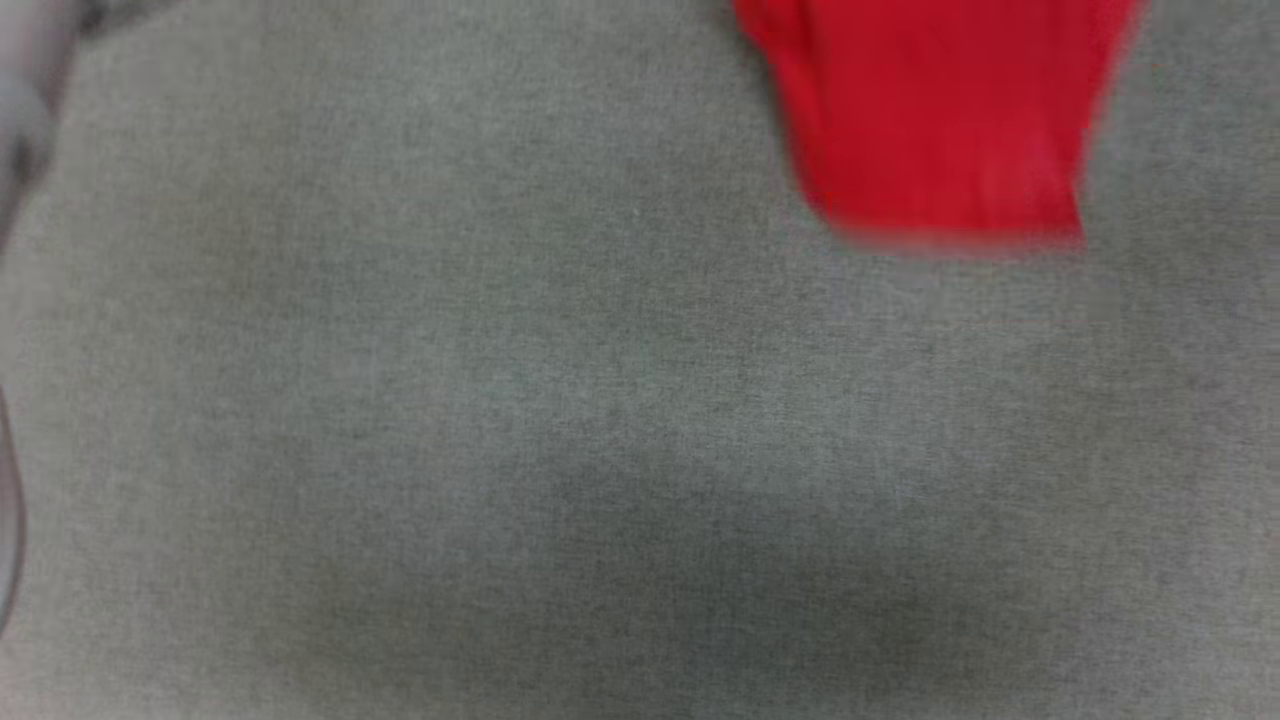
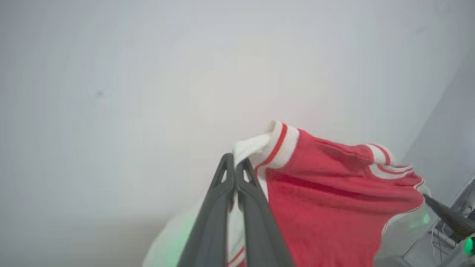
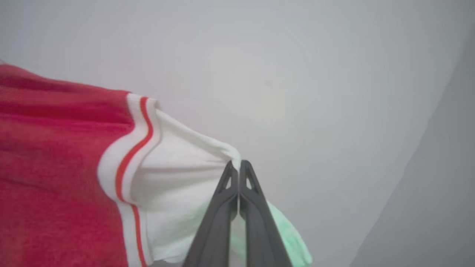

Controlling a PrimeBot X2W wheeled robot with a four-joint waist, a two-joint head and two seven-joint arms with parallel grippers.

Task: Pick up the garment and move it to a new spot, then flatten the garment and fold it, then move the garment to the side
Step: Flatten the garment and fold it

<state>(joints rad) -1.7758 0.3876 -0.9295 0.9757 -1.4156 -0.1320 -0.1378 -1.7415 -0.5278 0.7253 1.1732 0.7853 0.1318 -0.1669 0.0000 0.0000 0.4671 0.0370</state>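
The garment (image 2: 326,200), a red jersey with white sleeves and white-and-red striped trim, hangs in the air, stretched between both grippers. My left gripper (image 2: 235,163) is shut on white cloth beside the striped trim. My right gripper (image 3: 236,167) is shut on the edge of a white sleeve (image 3: 178,174), with the red body (image 3: 52,167) to its left. A dark finger of the right gripper (image 2: 445,217) pokes out past the jersey's far end. In the blurred head view, plain red cloth (image 1: 940,120) comes down from the top edge over the grey surface; I cannot tell whether it is the jersey.
A grey fabric-covered surface (image 1: 500,400) spreads below. A pale blurred shape (image 1: 25,110) sits at the head view's upper left edge. A plain pale wall (image 2: 185,74) stands behind the jersey. Equipment with a green light (image 2: 468,245) shows at the left wrist view's lower right.
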